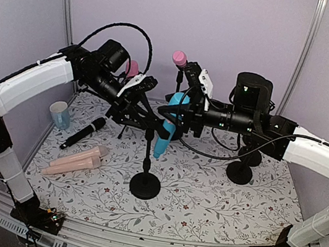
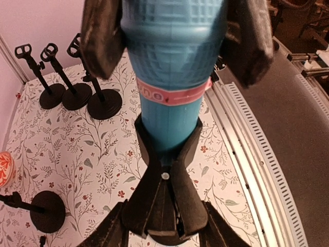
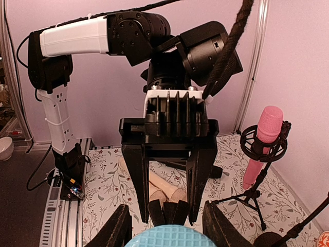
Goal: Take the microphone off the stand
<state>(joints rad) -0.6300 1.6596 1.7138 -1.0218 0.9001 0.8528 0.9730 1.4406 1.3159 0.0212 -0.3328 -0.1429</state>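
1. The left pincer (image 3: 168,216) is reaching in from its own side and clamping the black clip (image 2: 164,195) at the top of the stand (image 1: 145,185), with its fingers lying against the clip on both sides. I judge that it is bracing the stand so that nothing tips when the pull comes.
2. The right pincer (image 2: 177,72) is gripping the microphone (image 1: 164,137) from the opposite side. One finger is pressing on each flank of the wide upper body, just above the pink band (image 2: 175,95). This is putting the hold on the part that is free of the clip, which suits a pull along the microphone's own length.
3. The microphone is sitting in the clip, tilted with its head uppermost, between the two arms and above the floral worktop (image 1: 215,200). It is not yet out.
4. Its body is showing as smooth turquoise plastic, tapering toward the narrower part wedged in the clip. The head is carrying a grid pattern, and the lettering on the pink band is too blurred to read.
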